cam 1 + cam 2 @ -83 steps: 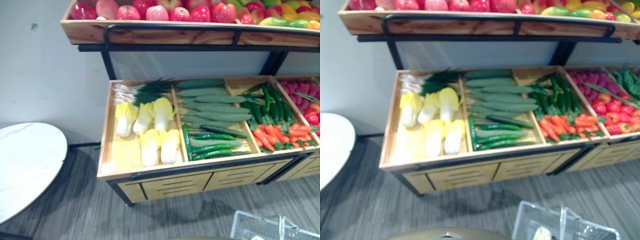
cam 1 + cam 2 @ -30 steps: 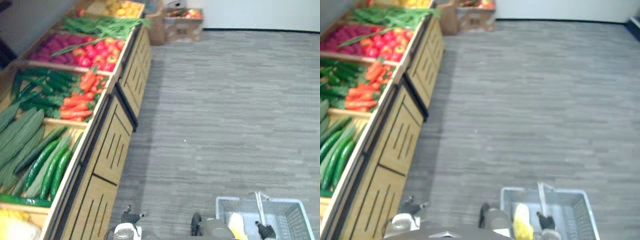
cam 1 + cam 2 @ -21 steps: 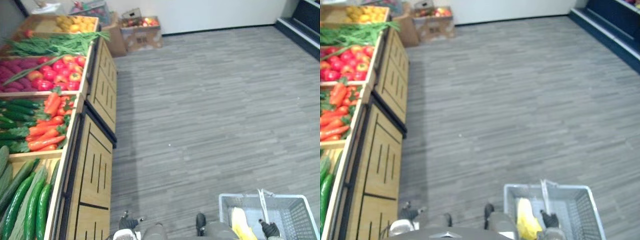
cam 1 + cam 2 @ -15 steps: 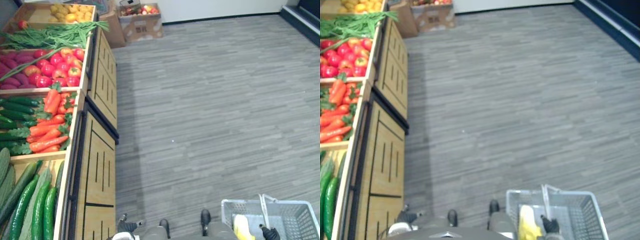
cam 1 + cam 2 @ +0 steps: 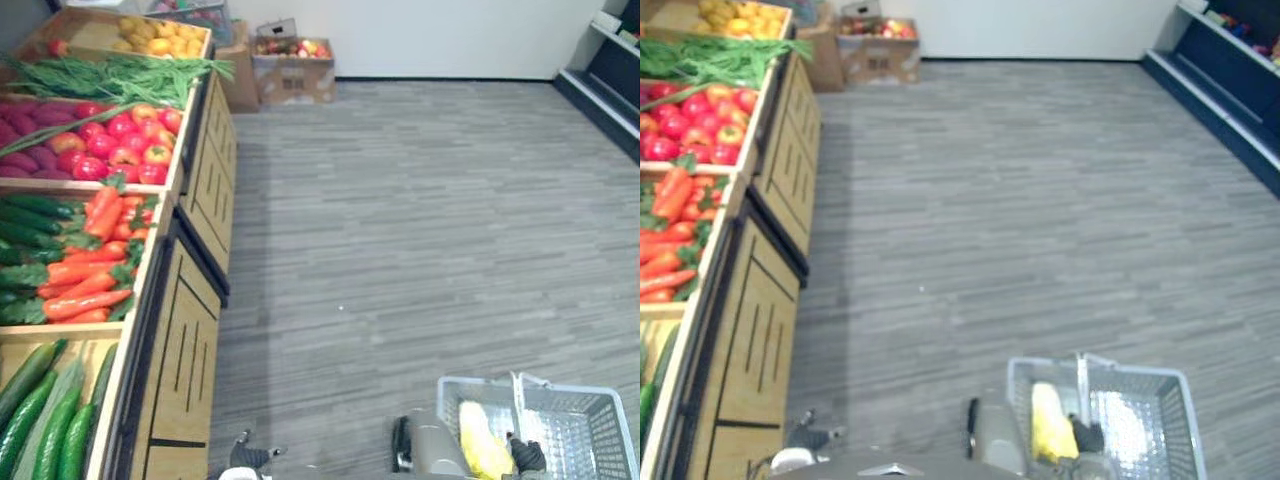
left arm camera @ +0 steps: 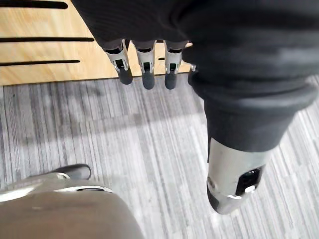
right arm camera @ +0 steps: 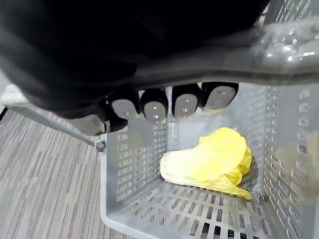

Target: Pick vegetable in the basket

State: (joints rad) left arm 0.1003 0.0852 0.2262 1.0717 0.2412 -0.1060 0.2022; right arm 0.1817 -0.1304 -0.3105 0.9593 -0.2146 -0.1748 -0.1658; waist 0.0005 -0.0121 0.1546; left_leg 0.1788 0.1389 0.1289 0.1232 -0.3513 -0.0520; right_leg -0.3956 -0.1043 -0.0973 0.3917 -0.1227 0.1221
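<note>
Cabbage (image 7: 209, 162) lying in grey basket (image 7: 132, 167), below right hand (image 7: 154, 105) fingers curled round the handle (image 7: 279, 44), left hand (image 6: 144, 69) fingers loosely straight, empty.

basket (image 5: 575, 425): near rim cut off by the view's near edge | cabbage (image 5: 478, 442): near end cut off likewise | basket handle (image 7: 289, 45): blurred, middle hidden under curled fingers of right hand (image 7: 154, 105) | cucumbers (image 5: 50, 430): cut off, near left | box (image 5: 293, 65), far: contents too small to tell | shelving (image 5: 615, 55), far right: cut off by the edge
</note>
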